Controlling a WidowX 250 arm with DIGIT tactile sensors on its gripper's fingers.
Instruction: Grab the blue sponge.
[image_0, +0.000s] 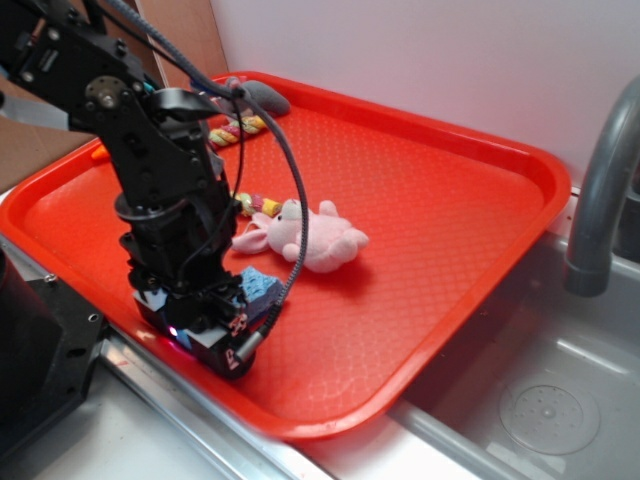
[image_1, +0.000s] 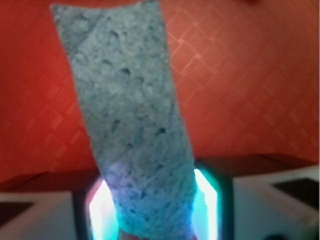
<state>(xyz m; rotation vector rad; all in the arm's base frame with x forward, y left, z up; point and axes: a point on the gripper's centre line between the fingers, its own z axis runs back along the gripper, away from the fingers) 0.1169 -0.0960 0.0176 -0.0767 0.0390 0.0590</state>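
The blue sponge (image_0: 258, 288) is a light-blue porous block at the front left of the red tray (image_0: 430, 190). My gripper (image_0: 238, 308) is down low over the tray, with its jaws on either side of the sponge. In the wrist view the sponge (image_1: 127, 110) fills the middle and runs away from the camera. Its near end sits pinched between the two lit fingers (image_1: 102, 210) of the gripper (image_1: 152, 212). The gripper is shut on the sponge.
A pink plush bunny (image_0: 315, 235) lies just behind the gripper. A striped rope toy (image_0: 238, 127) and a grey object (image_0: 262, 97) lie at the tray's back left. A grey tap (image_0: 600, 170) and a metal sink (image_0: 545, 405) are on the right.
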